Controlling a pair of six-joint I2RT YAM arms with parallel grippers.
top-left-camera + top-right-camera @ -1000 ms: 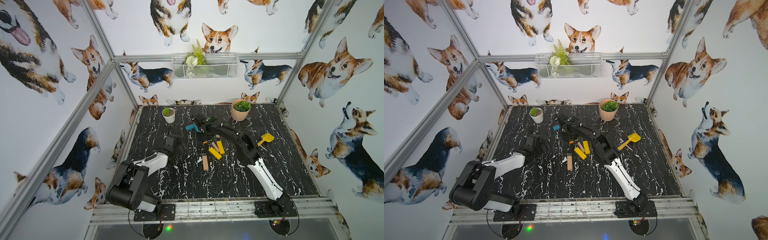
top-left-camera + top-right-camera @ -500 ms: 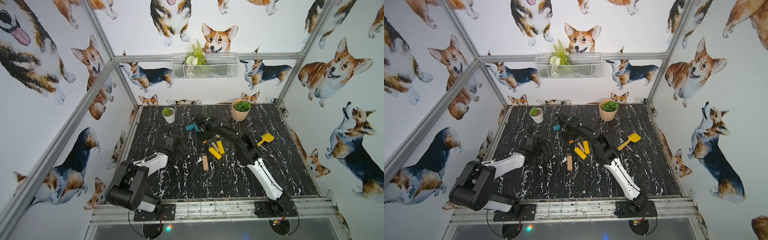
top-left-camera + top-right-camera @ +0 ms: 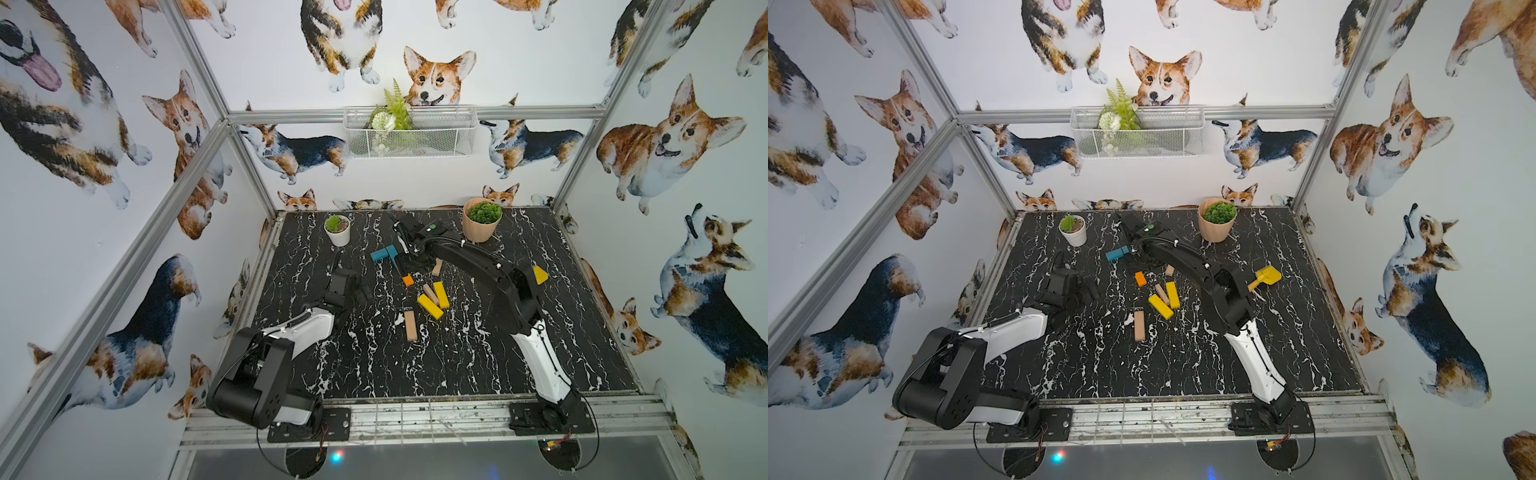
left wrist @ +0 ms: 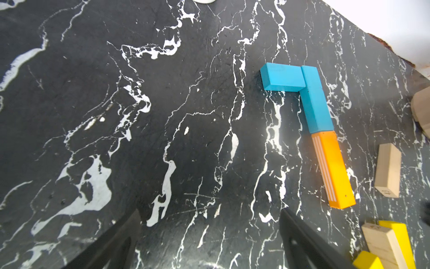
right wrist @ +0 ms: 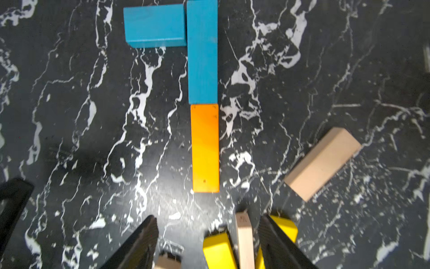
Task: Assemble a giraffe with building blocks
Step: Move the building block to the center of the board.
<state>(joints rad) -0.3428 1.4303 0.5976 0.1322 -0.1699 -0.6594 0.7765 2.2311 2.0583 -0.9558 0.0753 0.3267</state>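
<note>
Right wrist view: our giraffe (image 5: 203, 97) has only its teal head and orange neck piece joined, toward the worktop's (image 3: 457, 365) far edge. Five building blocks (image 3: 430, 306) lie loose mid-worktop, while the right gripper (image 5: 207, 219) and left gripper (image 4: 209, 212) gape, empty.

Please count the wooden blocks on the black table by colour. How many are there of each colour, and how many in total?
teal blocks: 2
orange block: 1
yellow blocks: 2
tan blocks: 3
Total: 8
</note>
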